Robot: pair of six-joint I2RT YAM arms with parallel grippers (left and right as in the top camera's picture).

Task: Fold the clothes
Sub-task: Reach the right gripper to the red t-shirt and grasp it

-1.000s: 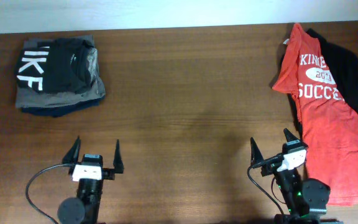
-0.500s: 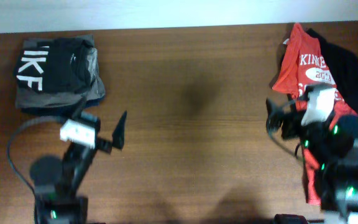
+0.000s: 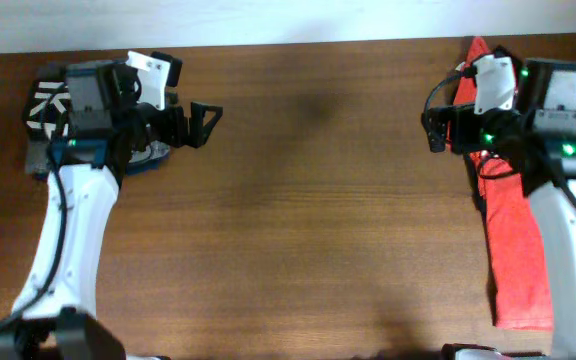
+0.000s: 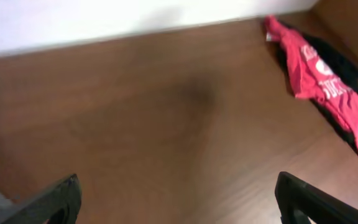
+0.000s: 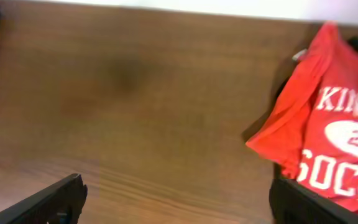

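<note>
Red-orange T-shirt lies along the counter's right edge. My right fingers stand spread wide and empty just beside its far end; my left fingers, equally wide, are well apart from it.

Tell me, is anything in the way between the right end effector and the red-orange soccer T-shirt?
Nothing visible is. The open right end effector hovers over the bare brown wooden table, and the red-orange cotton T-shirt with white lettering lies right beside it, uncovered. A black garment peeks out from under the shirt, not on top.
</note>
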